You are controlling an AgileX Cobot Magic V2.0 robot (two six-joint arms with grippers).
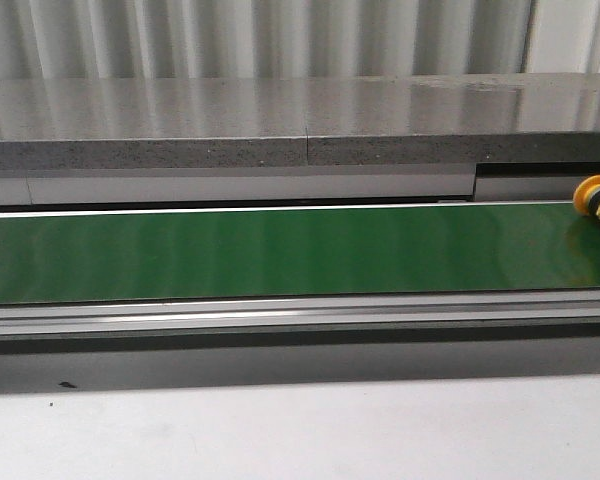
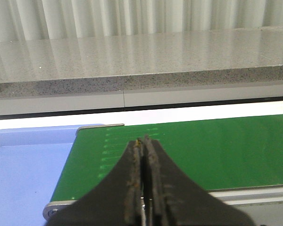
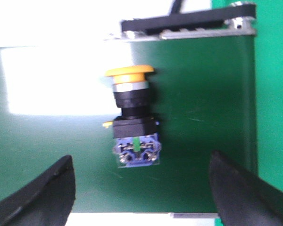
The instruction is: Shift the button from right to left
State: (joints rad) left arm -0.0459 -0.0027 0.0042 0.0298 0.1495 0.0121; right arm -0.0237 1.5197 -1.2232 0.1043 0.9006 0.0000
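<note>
The button (image 3: 133, 117) is seen lying on its side on the green conveyor belt (image 1: 280, 250), between the two spread fingers of the right gripper (image 3: 141, 188) but beyond their tips. Neither finger is touching it: the one pad (image 3: 42, 193) and the other pad (image 3: 245, 188) are set well apart, with the blue-grey contact block turned toward the gap between them and the yellow-orange cap pointing away. Nothing is held by this gripper. The black collar is seen between cap and block, and a small green part is visible on the face of the block.

In the front view the button (image 1: 598, 200) is found at the far right end of the belt, partly cut off by the edge of the picture; only small dark parts of the right gripper are shown there.

The left gripper (image 2: 144, 143) is shown with its fingers (image 2: 132, 188) pressed together, only a thin seam being left between them, and nothing is gripped. Its tips are held over the left end of the belt (image 2: 203, 150), with a pale blue tray (image 2: 23, 174) beside that end. A grey speckled counter (image 1: 230, 120) is seen behind the belt.
</note>
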